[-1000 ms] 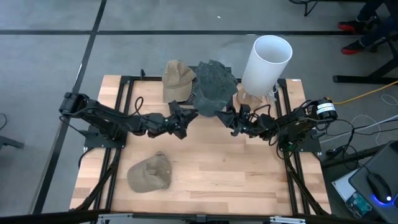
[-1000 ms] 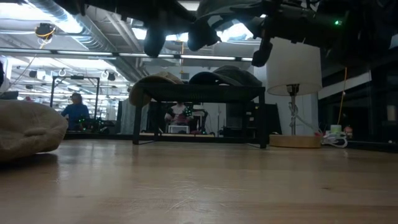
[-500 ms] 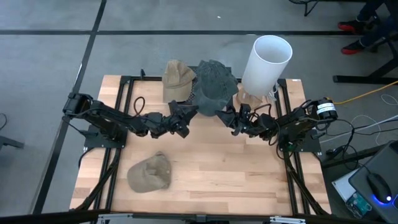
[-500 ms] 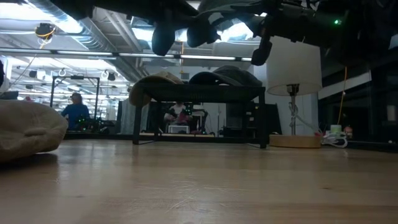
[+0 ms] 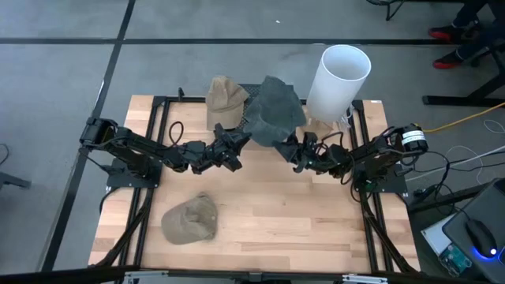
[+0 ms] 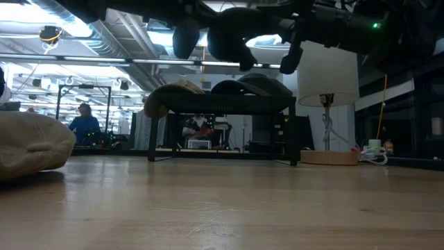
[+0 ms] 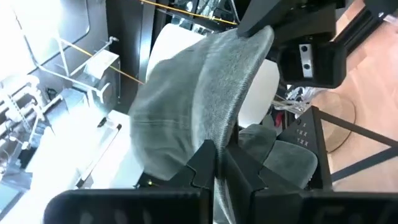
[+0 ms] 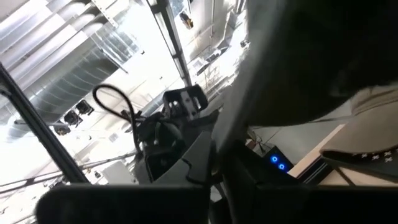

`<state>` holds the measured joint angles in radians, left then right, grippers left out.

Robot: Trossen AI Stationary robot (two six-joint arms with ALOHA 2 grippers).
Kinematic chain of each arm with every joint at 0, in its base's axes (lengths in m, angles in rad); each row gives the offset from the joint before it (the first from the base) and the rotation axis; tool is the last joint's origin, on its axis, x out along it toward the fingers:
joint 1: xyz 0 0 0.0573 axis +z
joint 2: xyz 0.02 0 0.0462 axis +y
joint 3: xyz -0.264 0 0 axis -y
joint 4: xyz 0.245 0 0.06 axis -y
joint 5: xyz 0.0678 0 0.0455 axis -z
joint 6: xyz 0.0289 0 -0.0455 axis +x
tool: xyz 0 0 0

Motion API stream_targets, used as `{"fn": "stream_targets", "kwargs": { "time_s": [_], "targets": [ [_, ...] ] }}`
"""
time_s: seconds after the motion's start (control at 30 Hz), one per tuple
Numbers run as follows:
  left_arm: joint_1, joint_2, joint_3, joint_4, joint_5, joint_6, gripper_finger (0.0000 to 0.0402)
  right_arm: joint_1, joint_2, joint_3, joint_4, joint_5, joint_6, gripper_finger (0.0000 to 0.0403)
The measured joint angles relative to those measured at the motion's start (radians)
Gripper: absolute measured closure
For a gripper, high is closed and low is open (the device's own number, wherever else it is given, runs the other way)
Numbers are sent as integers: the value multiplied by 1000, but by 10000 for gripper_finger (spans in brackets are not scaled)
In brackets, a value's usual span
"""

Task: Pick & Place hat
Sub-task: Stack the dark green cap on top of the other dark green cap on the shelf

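A dark grey hat (image 5: 274, 114) is held up between my two grippers above the table's far middle; the low view shows it as a dark mass (image 6: 232, 31) at the top. My left gripper (image 5: 239, 145) is shut on its left side and my right gripper (image 5: 289, 147) on its right side. Behind it a black rack (image 6: 222, 104) carries a tan hat (image 5: 224, 99) and another dark grey hat (image 7: 283, 155) on its top. A second tan hat (image 5: 190, 219) lies on the table near the left front. My left gripper pinches the grey hat's lower edge (image 7: 219, 140) between its two fingers, coming from the table's left. The hat rises above the fingers, lifted clear and tilted. My right gripper pinches the hat's opposite edge (image 8: 231, 134) between its fingers, coming from the table's right. The hat is clear of the table.
A tall white lampshade (image 5: 338, 73) on a round wooden base (image 6: 333, 157) stands at the far right, close to the held hat. The rack spans the far edge. Bare wood lies between the arms and the near edge. Cables and equipment sit off the table's right side.
The grey hat has tipped up and turned between the grippers: from above it has gone from a rounded crown to a flatter tilted sheet nearer the lampshade, and in the low view it hangs lower. My left gripper has shifted slightly up and toward the far side. It has closed, and my right gripper has opened very slightly.
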<state>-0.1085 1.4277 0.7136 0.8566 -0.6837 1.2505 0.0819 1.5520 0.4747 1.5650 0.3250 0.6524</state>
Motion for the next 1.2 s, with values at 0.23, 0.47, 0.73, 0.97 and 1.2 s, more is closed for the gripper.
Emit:
{"fn": "stream_targets", "kwargs": {
  "time_s": [0.23, 0.47, 0.73, 0.97, 1.2],
  "targets": [
    [-1, 0, 0, -4, -37, -12, 395, 0, 0, 0, -25, -4, -77, 329],
    [-1, 0, 0, 20, -84, -7, 397, -1, 0, -1, -69, -91, -144, 301],
    [-10, -2, 0, 135, -131, 93, 397, 8, 0, -2, -165, -170, -212, 299],
    [-29, -2, 0, 121, -186, 176, 397, 8, -104, -3, -413, -306, -222, 299],
    [1, -1, 0, 67, -181, 133, 397, 34, -397, -6, -962, -370, -389, 299]
  ]
}}
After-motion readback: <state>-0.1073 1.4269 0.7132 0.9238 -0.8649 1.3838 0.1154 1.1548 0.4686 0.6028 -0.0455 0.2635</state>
